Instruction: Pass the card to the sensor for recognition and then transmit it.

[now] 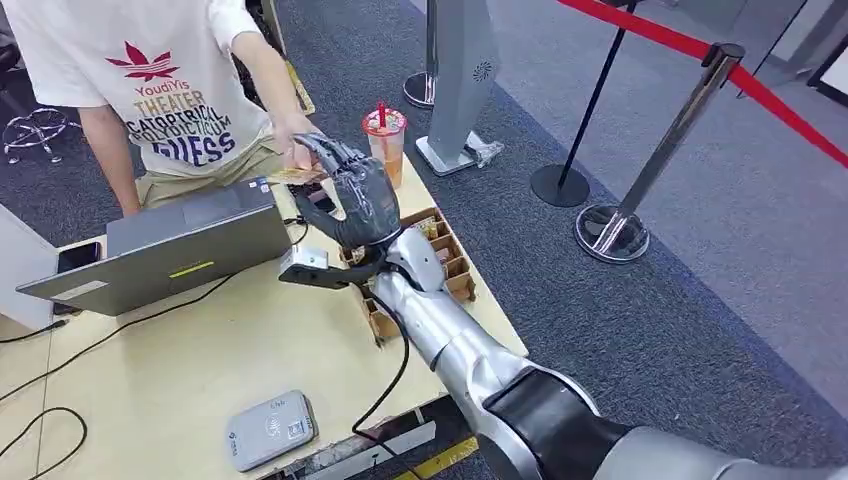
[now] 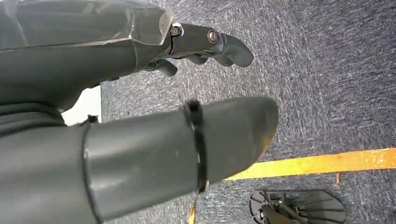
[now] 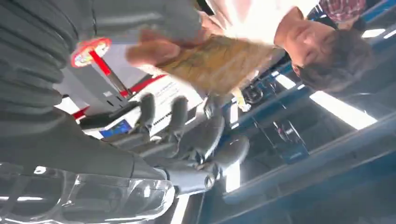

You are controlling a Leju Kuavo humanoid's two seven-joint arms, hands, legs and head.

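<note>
My right hand [image 1: 358, 195] is raised over the far side of the wooden table [image 1: 200, 360], fingers spread toward a person in a white T-shirt [image 1: 160, 90]. A yellowish card [image 1: 298, 175] sits at my fingertips, and the person's hand [image 1: 290, 148] grips it. In the right wrist view the card [image 3: 219, 63] and the person's hand [image 3: 149, 51] are blurred, with my fingers [image 3: 180, 121] apart from the card. The grey card sensor [image 1: 268, 430] lies near the table's front edge. My left hand [image 2: 140, 154] hangs over the carpet and holds nothing.
An open grey laptop [image 1: 170, 255] stands at the table's left with cables trailing off. An iced drink cup [image 1: 385, 140] and a wooden divided box [image 1: 450, 265] sit at the right edge. Stanchions [image 1: 610, 230] with red tape stand on the carpet to the right.
</note>
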